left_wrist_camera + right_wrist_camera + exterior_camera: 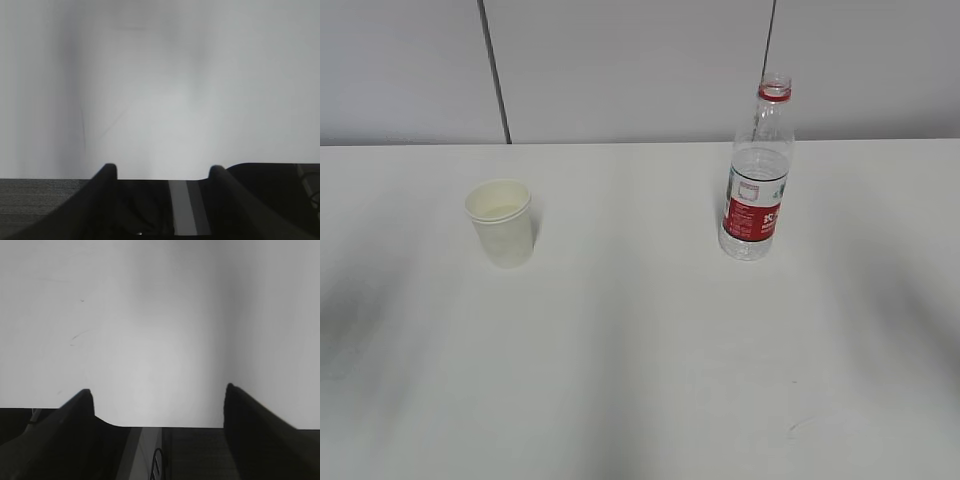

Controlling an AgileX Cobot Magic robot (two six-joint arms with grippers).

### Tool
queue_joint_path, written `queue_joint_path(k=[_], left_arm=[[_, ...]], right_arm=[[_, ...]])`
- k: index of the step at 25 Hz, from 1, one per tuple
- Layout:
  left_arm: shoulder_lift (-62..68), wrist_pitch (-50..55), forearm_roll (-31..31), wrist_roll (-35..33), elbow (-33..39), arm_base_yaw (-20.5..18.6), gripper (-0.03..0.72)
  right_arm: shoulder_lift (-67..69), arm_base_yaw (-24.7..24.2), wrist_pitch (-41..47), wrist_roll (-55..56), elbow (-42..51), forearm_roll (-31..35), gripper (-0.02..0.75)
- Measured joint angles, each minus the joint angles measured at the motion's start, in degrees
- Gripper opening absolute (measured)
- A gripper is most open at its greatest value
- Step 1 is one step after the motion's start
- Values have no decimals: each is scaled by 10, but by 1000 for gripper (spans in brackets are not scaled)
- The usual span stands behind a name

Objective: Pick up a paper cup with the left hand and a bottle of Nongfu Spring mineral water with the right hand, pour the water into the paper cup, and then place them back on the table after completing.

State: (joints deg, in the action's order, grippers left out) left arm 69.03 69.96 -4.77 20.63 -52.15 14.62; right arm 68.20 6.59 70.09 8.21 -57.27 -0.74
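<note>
A pale paper cup (501,222) stands upright on the white table (640,360) at the left. A clear Nongfu Spring water bottle (758,175) with a red label and a red neck ring stands upright at the right, its cap off. Neither arm shows in the exterior view. In the left wrist view my left gripper (162,172) is open and empty over the table's near edge. In the right wrist view my right gripper (157,392) is open wide and empty over the table's edge. Neither wrist view shows the cup or the bottle.
A grey panelled wall (640,70) rises behind the table's far edge. Soft grey shadows lie on the table at the left and right front. A dark floor shows below the table edge in both wrist views.
</note>
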Motion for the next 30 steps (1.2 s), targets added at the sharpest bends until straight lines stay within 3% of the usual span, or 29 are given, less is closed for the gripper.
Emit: queue_joint_path(k=[6,17,30], left_arm=[[-33,1,30,-25,0,0,363],[-214,12,41,-54,0,0,363],[-424,25,53,-87,19,0,363]], right_arm=[[-47,0,1,-3,0,2,590],[-248,0,16,-43,1,16,590],[-448,0,24,-65,96,21,590]])
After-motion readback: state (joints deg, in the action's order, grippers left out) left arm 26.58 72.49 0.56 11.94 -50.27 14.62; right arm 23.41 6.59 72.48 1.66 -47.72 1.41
